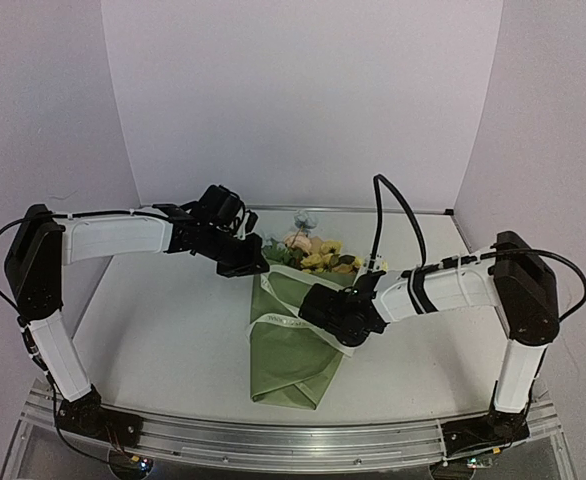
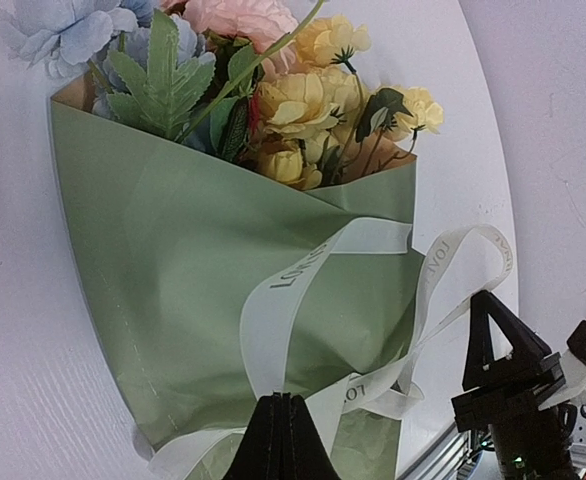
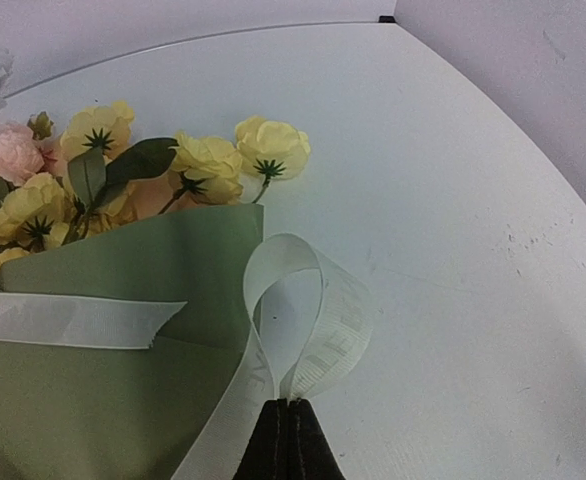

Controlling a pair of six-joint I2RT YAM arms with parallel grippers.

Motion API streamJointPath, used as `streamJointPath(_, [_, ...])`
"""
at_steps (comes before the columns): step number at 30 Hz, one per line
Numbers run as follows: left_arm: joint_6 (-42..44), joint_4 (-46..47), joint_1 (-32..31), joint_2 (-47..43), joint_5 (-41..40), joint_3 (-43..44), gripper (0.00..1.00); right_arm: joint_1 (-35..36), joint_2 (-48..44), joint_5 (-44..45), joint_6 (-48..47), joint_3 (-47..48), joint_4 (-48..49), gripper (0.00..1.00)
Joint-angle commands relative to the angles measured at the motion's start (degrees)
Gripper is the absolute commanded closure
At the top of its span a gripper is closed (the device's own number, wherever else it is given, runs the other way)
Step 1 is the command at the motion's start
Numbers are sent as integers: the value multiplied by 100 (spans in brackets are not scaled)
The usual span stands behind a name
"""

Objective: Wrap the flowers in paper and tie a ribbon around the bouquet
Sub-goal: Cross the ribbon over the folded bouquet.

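A: Looking from the left first: where is the black, two-finger left pincer (image 1: 256, 268)?

B: It hangs at the left corner of the wide rim of the cone-shaped bouquet (image 1: 291, 350). The bouquet lies on the flat white table (image 1: 163, 330) between both arms, with the wide end away from the bases. The fingers are pressed together. In its own wrist view the narrow cream-white ribbon (image 2: 273, 310) with printed letters runs right into the tips, so it is clamped on the ribbon.

A: And the olive-green wrapping paper (image 2: 173, 260)?

B: It is folded around the small artificial flowers (image 2: 273, 90). The blooms stick out above the rim, and the tan inner side shows at the edge.

A: Then the right side?

B: The black right pincer (image 3: 288, 404) is low at the right edge of the cone. It is also closed tight, and a loop of the same ribbon comes out from its tips.

A: How many of each thing?

B: Two pincers, one bouquet and one paper sheet. As far as I can tell there is one ribbon, lying in loose loops over the paper. For blooms I count one pink, at least one pale blue and at least four yellow.
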Motion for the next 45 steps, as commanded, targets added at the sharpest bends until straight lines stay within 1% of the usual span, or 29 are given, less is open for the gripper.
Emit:
streamJointPath(1, [-42,230,33,-87,42,83,100,25,-59,58,207,99,-404,100])
streamJointPath(4, [-41,236,36,-88,38,84,100,-6,-181,16,271,-96,-385,100])
streamJointPath(7, [-50,258,36,-66,65,83,100,-62,-294,-301,6,-153,-163,100])
streamJointPath(11, [-69,282,36,-44,90,80,100,-61,-415,-951,-268,-334,419,100])
streamJointPath(14, [-67,283,32,-44,91,75,100,-63,-352,-1495,-438,-312,572,100])
streamJointPath(21, [-107,341,35,-1,139,30,100,-52,-285,-2348,-766,-610,1093,100])
streamJointPath(23, [-103,346,36,0,150,37,100,-54,-281,-2521,-867,-710,1199,100])
streamJointPath(29, [-99,356,37,58,159,54,100,-55,-655,-2724,-1235,-1034,1363,100])
streamJointPath(30, [-104,363,36,72,157,49,100,-59,-718,-2751,-1325,-1062,1368,99])
streamJointPath(34, [-118,376,36,94,156,48,100,-93,-996,-2943,-1600,-1161,1368,79])
streamJointPath(38, [-136,389,38,115,134,41,100,-134,-1390,-3069,-1744,-1360,1346,65])
streamJointPath(42, [-143,408,36,145,108,31,100,-131,-1774,-3345,-1871,-1599,1313,61])
streamJointPath(45, [-156,424,41,181,125,47,100,-58,-1940,-3631,-1921,-1727,1313,60])
